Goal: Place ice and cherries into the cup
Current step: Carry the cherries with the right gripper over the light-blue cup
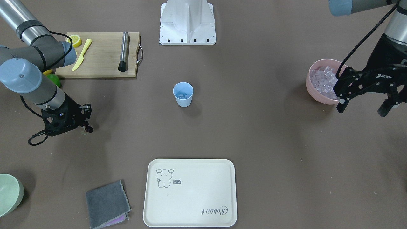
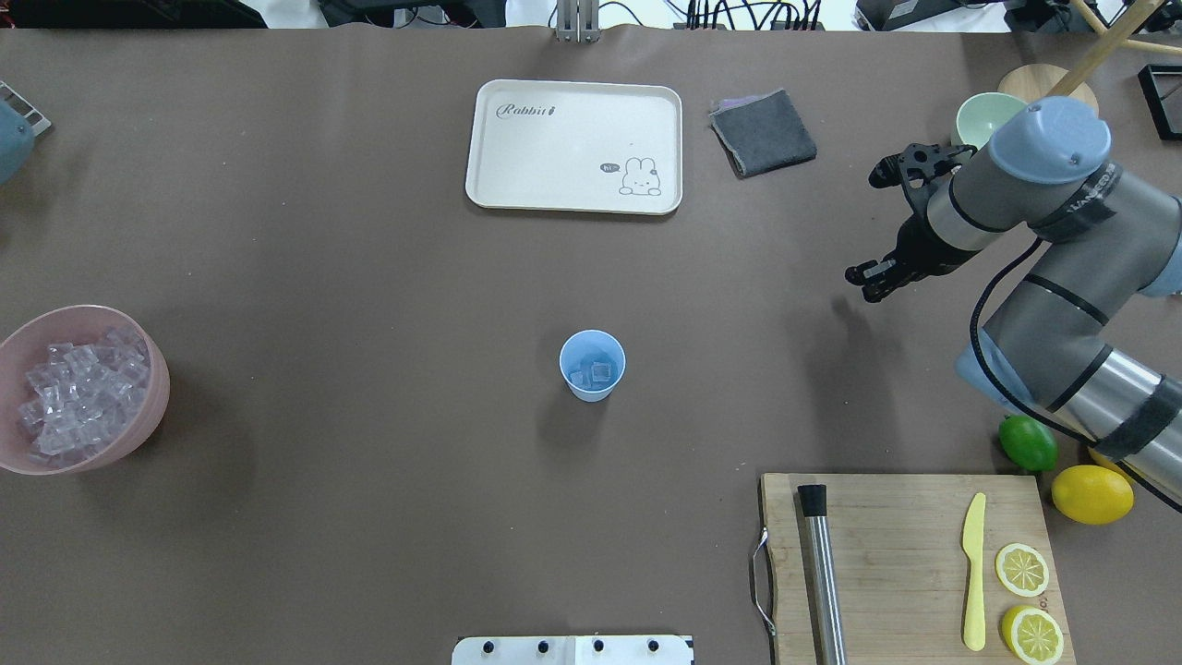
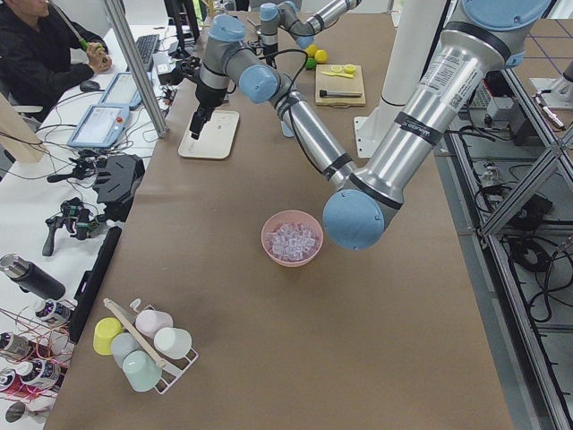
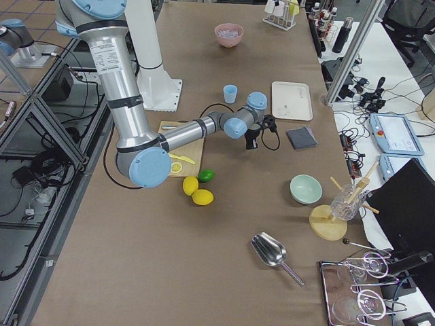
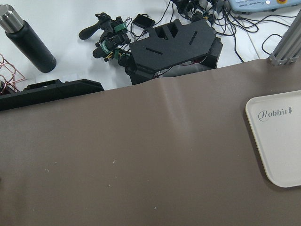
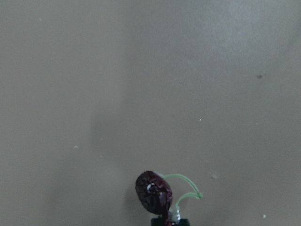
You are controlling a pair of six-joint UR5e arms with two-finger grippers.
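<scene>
1. Nearest in the wrist view: tiny dark red, round cherries (image 6: 154,192) on a thin green stem, pinched by one of the fruits between the tips of the right pincer (image 1: 86,128), hanging over bare brown surface (image 2: 369,277); only one fruit clearly made out
2. Judged light and soft-skinned, with a whippy stem; held by one fruit here, with the stem join free, so best not squeezed hard
3. Seen with the fruit's oval pointing away from the tips, tilted slightly, and the stem looping off to one side
4. Further out, mid-surface and well apart from that pincer: small light blue plastic tumbler cup (image 2: 592,365), upright, mouth up, long axis vertical, with a few clear ice cubes (image 2: 594,374) already inside; probably light enough to tip if knocked, so best approached from straight above
5. Farthest: left pincer (image 1: 362,109), fingers spread wide on nothing, high above the table and well apart from a wide pink bowl (image 1: 314,93) heaped with more cubes, likely hard and slippery
</scene>
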